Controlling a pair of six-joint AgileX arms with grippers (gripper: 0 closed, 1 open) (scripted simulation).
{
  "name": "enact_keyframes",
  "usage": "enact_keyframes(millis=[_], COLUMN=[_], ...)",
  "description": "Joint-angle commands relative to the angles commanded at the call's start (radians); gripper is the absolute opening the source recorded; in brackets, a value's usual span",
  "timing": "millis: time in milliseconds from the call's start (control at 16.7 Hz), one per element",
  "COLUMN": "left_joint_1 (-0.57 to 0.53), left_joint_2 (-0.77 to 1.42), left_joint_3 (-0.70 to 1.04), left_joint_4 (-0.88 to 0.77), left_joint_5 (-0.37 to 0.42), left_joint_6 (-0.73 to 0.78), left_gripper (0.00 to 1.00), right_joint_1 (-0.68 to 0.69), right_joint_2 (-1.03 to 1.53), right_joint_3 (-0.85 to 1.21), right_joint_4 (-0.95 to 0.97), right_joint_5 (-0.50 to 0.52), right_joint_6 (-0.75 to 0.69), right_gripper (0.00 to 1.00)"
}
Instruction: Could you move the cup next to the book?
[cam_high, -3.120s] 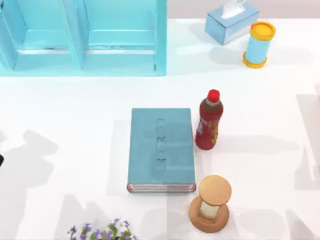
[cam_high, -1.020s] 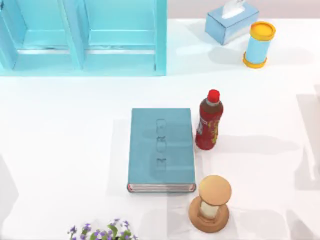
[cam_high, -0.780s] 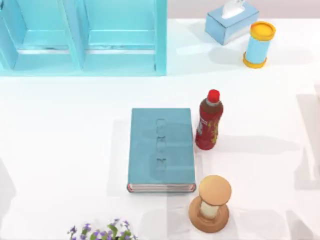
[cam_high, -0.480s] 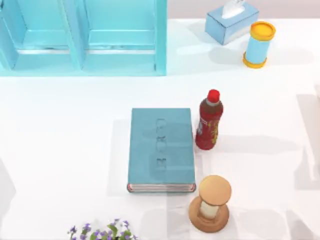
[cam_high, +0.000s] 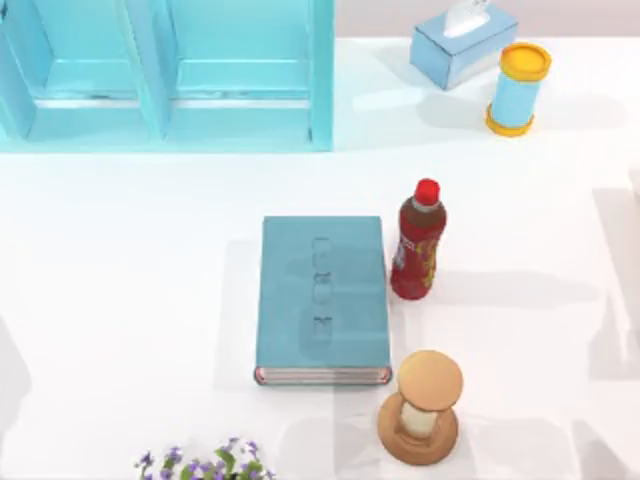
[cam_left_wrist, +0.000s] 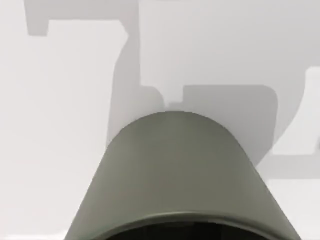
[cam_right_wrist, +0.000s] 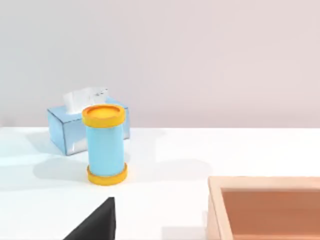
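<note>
The book (cam_high: 322, 298) lay flat at the middle of the white table (cam_high: 130, 260), seen from above, its pale page edges toward the near edge. A red-capped bottle (cam_high: 418, 240) stood upright just beside the book's right edge, and a wooden hourglass (cam_high: 421, 408) stood off the book's near right corner. Beyond the book, a light-blue shelf unit (cam_high: 165, 75) ran along the far left, while a tissue box (cam_high: 463, 45) and a light-blue cylinder with yellow ends (cam_high: 518, 88) sat far off to the book's right rear. A sprig of purple flowers (cam_high: 205, 460) poked in at the near edge, left of the book. The left wrist view supplied what the overhead did not: the cup (cam_left_wrist: 175, 175), grey-olive, close under the camera with bare table behind it and hard shadows beyond. Whether the left end effector was spread or pinching the cup, one cannot tell. The right wrist view took in the cylinder (cam_right_wrist: 105, 144) with the tissue box (cam_right_wrist: 67, 127) just behind it, plus a wooden tray's rim (cam_right_wrist: 260, 182) and a dark part (cam_right_wrist: 95, 222); the right end effector's state cannot be told either.
</note>
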Motion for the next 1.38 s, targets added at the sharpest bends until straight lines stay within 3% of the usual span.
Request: enact_keyframes(millis=[180,240,780,1380], left_joint_1=[0.000,0.000,-0.001,-0.003], left_joint_2=[0.000,0.000,-0.003,-0.079], left_joint_3=[0.000,0.000,0.003,0.127], left_joint_4=[0.000,0.000,-0.003,-0.205], left_joint_5=[0.000,0.000,0.000,0.000], left_joint_6=[0.000,0.000,0.001,-0.002], left_gripper=[0.02,0.00,0.00,0.00], right_joint_1=[0.000,0.000,0.000,0.000], right_joint_2=[0.000,0.000,0.000,0.000], right_joint_3=[0.000,0.000,0.000,0.000], right_joint_4=[0.000,0.000,0.000,0.000], right_joint_5=[0.000,0.000,0.000,0.000], right_joint_6=[0.000,0.000,0.000,0.000], right_gripper=[1.00,1.00,1.00,1.00])
